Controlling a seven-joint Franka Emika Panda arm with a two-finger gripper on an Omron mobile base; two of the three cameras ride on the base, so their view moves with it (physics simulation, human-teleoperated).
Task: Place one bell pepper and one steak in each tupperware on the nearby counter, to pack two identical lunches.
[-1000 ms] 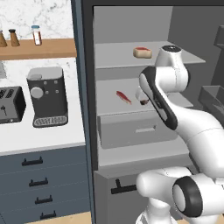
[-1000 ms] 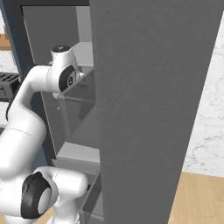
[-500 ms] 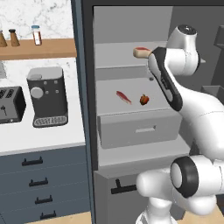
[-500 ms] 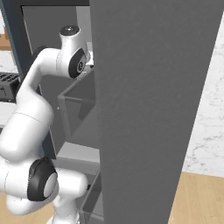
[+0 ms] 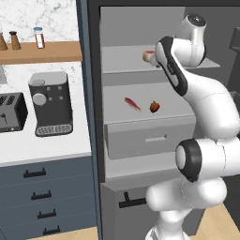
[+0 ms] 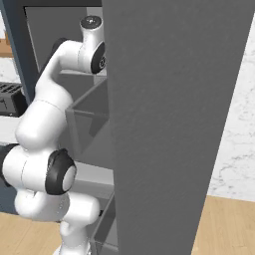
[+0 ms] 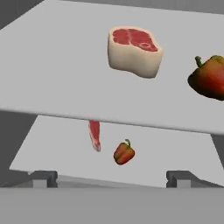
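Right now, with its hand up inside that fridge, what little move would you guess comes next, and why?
Probably ease forward and down onto the steak on the upper shelf: the open gripper faces it, holds nothing, and the steak sits nearly centred ahead, with a bell pepper off to one side.

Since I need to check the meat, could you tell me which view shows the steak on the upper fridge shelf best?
The hand view: the steak lies whole and unobstructed on the upper shelf. The left base view shows part of it beside the arm; the right base view gives nothing useful.
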